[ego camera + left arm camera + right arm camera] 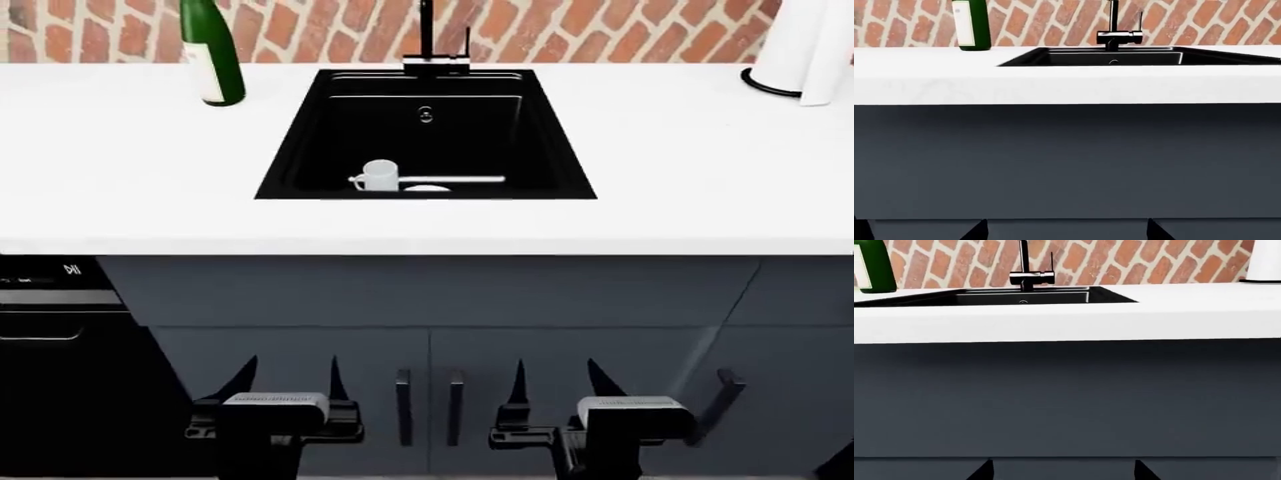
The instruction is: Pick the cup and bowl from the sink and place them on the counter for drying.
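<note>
The black sink [534, 130] is set in the white counter [120, 170]. The white cup [380, 176] stands near the sink's front wall. The white bowl [447, 182] lies beside it, showing only as a thin rim and low bump, partly hidden by that wall. My left gripper [290, 372] and right gripper [558, 375] are both open and empty, low in front of the grey cabinet doors, well below the counter. The wrist views show the left gripper [1066, 230] and right gripper [1062, 470] facing the cabinet front. Both see the sink rim [1134, 56] [1021, 296]; cup and bowl are hidden.
A green bottle [211, 50] stands on the counter left of the sink. A white paper roll [807, 45] stands at the back right. The black faucet [430, 40] rises behind the sink. Cabinet handles [403, 405] stick out between the grippers. A black appliance [54, 330] is at the left.
</note>
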Robot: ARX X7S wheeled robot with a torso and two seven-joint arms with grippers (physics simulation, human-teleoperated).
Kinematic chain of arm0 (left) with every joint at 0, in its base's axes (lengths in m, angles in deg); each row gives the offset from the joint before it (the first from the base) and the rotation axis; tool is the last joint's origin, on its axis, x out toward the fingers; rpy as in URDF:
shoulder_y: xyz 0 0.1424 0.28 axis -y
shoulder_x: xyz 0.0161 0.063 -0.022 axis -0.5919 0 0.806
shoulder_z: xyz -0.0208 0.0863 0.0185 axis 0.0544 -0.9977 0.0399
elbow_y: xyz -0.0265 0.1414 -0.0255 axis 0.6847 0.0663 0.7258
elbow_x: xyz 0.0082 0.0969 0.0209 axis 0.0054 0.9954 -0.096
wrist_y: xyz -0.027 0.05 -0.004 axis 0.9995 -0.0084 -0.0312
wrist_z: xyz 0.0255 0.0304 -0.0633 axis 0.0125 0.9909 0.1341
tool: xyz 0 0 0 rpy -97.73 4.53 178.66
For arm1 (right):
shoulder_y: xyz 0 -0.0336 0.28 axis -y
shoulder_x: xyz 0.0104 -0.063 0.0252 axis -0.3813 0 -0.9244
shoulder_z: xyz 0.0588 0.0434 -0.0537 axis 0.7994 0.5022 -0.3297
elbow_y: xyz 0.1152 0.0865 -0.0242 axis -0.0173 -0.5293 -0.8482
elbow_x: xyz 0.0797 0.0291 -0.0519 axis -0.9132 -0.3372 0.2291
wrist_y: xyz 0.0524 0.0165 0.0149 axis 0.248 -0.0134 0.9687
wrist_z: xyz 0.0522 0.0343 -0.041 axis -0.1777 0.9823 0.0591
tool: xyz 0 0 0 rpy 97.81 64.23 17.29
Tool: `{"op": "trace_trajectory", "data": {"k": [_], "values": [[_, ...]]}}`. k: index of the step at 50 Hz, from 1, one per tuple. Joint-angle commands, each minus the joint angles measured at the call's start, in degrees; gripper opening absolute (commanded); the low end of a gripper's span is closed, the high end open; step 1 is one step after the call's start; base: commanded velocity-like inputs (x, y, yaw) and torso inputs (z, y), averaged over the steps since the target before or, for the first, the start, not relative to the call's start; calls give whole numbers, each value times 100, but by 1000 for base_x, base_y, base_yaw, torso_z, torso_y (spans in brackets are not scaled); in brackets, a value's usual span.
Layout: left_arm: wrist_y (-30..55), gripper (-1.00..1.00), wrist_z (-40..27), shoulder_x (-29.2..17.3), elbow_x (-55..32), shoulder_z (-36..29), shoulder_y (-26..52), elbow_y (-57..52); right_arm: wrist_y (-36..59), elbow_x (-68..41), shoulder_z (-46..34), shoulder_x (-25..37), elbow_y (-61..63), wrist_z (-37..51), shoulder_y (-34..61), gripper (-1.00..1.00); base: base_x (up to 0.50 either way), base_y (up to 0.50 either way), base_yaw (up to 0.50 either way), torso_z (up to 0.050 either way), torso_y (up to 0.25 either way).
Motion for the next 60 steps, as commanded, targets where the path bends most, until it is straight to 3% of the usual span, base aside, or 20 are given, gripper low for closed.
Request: {"op": "trace_trajectory", "data": {"k": [1, 17, 60], "values": [[5, 100, -84, -90, -106, 8, -42, 10, -5, 3, -75, 69, -22, 93, 22, 100, 266, 102, 0, 0, 0], [-246, 100, -118, -196, -343, -48, -120, -32, 52, -144, -151, 147, -36, 245, 30, 100, 281, 30, 0, 1, 0], [-192, 100, -435, -342, -588, -299, -18, -69, 90, -246, -507, 380, -66, 429, 85, 100, 0, 0, 0, 47, 0]]}}
